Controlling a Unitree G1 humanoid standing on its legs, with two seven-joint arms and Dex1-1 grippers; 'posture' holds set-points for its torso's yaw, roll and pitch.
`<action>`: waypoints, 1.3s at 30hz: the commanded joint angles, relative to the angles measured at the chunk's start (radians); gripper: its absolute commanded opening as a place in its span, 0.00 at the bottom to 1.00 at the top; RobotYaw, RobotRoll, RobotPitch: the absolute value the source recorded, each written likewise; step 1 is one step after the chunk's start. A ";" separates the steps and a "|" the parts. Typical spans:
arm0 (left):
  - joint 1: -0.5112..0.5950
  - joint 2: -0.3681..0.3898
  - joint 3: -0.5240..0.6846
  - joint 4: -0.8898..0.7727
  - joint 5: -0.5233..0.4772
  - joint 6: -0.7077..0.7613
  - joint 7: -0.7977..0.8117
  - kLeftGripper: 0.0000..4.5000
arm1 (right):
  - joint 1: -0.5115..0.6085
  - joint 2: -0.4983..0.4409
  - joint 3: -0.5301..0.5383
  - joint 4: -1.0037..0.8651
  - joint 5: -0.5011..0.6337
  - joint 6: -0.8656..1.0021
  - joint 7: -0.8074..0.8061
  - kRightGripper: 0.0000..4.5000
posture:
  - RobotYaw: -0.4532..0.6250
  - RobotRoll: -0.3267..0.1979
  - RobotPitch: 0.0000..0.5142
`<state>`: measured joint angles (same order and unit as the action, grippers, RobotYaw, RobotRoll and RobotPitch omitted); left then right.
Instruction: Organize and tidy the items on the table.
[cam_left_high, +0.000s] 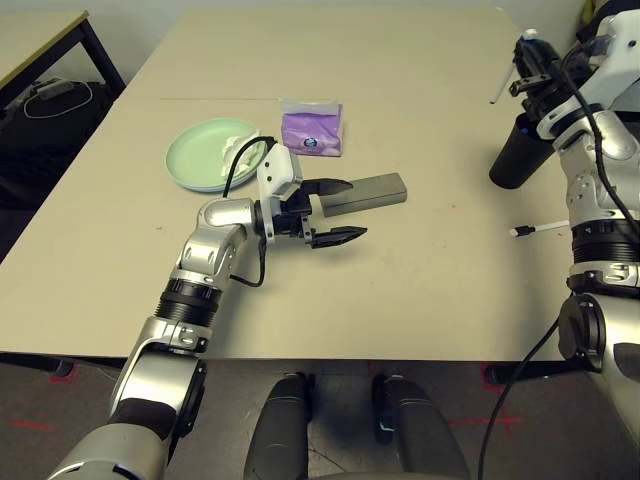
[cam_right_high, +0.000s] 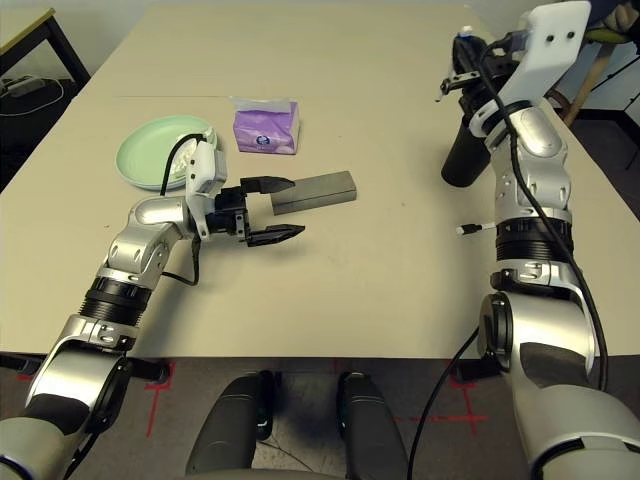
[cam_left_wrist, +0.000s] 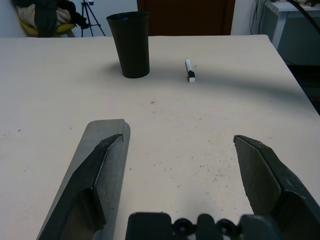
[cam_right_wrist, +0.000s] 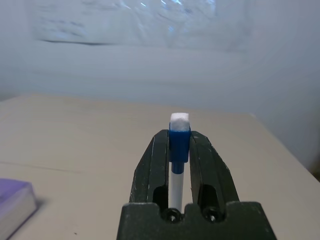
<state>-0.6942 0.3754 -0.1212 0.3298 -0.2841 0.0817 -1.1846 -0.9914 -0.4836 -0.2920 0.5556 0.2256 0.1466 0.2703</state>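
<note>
The table (cam_left_high: 400, 300) carries everything, and the grey glasses case (cam_left_high: 368, 190), lying near its middle, serves as the landmark here. The left gripper (cam_left_high: 335, 211) reaches in level from the case's near left end with its two fingers spread wide apart; one finger (cam_left_wrist: 102, 170) lies along the case's end, the other (cam_left_wrist: 265, 175) hangs over bare table nearer the robot, and nothing is clamped between them. Left of the case and a little farther back sits the pale green plate (cam_left_high: 200, 155), with crumpled white tissue (cam_left_high: 240, 145) on its right side. The black cup (cam_left_high: 515, 155) stands upright well to the right of the case. The purple tissue pack (cam_left_high: 312, 130) lies just behind the case, apart from it. The right gripper (cam_right_wrist: 179, 150) is raised above the black cup, far right of the case, its fingers pressed together on a white pen with a blue cap (cam_right_wrist: 178, 145). A second white pen (cam_left_high: 540, 228) lies flat on the table right of the case, nearer the robot than the cup.
</note>
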 joint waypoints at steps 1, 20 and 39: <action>-0.001 0.004 -0.012 -0.009 0.009 0.003 -0.001 1.00 | -0.025 -0.019 -0.025 -0.002 0.002 0.157 -0.095 0.09 | 0.50 0.62 0.19; 0.003 0.003 -0.016 -0.006 0.016 -0.006 -0.007 1.00 | -0.040 -0.045 -0.021 -0.072 0.010 0.280 -0.162 0.09 | 0.49 0.62 0.20; 0.005 0.004 -0.014 -0.009 0.014 -0.008 -0.006 1.00 | -0.033 -0.031 -0.041 -0.095 0.045 0.141 -0.103 0.09 | 0.49 0.62 0.20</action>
<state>-0.6941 0.3749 -0.1273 0.3290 -0.2747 0.0765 -1.1854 -1.0297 -0.4968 -0.3145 0.4995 0.2660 0.2934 0.1792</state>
